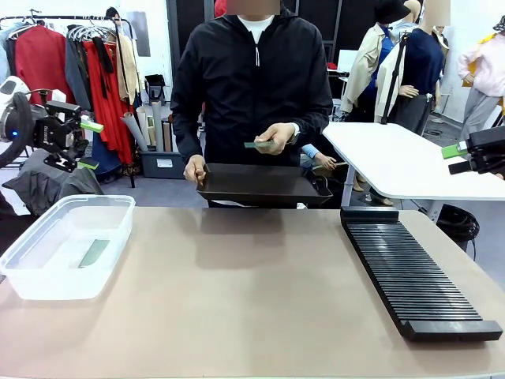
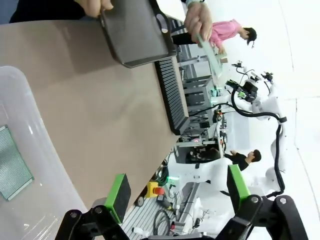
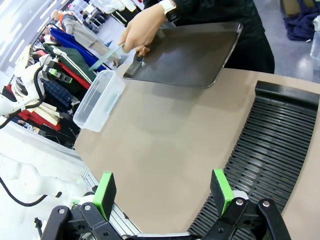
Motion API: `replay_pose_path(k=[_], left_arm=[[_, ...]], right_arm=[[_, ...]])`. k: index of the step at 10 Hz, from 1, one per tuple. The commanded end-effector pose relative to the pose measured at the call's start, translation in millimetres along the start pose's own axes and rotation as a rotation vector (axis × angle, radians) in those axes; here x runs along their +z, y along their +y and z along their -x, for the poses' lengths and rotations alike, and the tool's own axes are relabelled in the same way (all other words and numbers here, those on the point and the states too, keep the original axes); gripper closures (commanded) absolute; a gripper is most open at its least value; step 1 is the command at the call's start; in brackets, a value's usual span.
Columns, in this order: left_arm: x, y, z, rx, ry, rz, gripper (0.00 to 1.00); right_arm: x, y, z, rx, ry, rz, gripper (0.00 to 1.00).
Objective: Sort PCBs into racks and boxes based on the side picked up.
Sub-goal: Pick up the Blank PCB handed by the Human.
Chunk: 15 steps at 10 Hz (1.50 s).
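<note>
Left gripper (image 2: 178, 190): jaws spread wide, nothing between the 2 green pads (image 2: 118, 195). In the front view the left gripper (image 1: 91, 144) hangs in the air off the far left corner of the table (image 1: 237, 300), higher than the box (image 1: 47, 280), with its fingers pointing toward the middle.

Right gripper (image 3: 163, 191): jaws equally wide, nothing held. In the front view the right gripper (image 1: 458, 158) hangs at the right edge, above and beyond the far end of the rack (image 1: 410, 272), with its fingers pointing toward the middle.

Box: clear plastic, standing on the left side of the table, below the left gripper. 1 board, the boxed PCB (image 1: 94, 253), lies flat on its floor; the left wrist view shows the boxed PCB (image 2: 12, 162) through the open top of the box (image 2: 30, 115).

Rack: long and black, on the right side of the table, running from the near edge toward the far edge, with narrow slots across its top. The right wrist view looks down on the rack (image 3: 270, 145) just beyond the right gripper's fingers.

Person: stands at the middle of the far side. 1 hand (image 1: 195, 168) grips a flat dark tray (image 1: 260, 183) by its edge, at the far edge of the table. The other hand (image 1: 276, 136) pinches the held PCB (image 1: 256, 144) above the tray, clear of its surface. In the right wrist view the held PCB (image 3: 105, 57) projects from the fingers toward the box (image 3: 97, 100)
</note>
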<state>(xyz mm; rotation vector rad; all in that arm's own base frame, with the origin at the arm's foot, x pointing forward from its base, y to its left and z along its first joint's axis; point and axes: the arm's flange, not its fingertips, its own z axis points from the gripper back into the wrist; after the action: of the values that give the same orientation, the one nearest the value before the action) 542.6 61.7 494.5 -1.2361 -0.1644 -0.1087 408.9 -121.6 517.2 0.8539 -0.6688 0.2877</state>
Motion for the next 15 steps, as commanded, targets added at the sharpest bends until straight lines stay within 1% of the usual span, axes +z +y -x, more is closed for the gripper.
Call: replay_pose_path(k=[1,2,3,15], left_arm=[[-1.7,3.4,-1.2,-0.032,0.005,0.042,0.00],[-4.4,4.6,-1.7,-0.024,0.018,0.034,0.00],[-2.0,1.6,-0.2,-0.003,0.004,0.012,0.00],[-2.0,1.6,-0.2,-0.003,0.004,0.012,0.00]], right_arm=[[-0.3,2.2,-2.4,-0.007,-0.013,-0.014,0.00],[-0.3,2.2,-2.4,-0.007,-0.013,-0.014,0.00],[-0.3,2.2,-2.4,-0.007,-0.013,-0.014,0.00],[-0.3,2.2,-2.4,-0.007,-0.013,-0.014,0.00]])
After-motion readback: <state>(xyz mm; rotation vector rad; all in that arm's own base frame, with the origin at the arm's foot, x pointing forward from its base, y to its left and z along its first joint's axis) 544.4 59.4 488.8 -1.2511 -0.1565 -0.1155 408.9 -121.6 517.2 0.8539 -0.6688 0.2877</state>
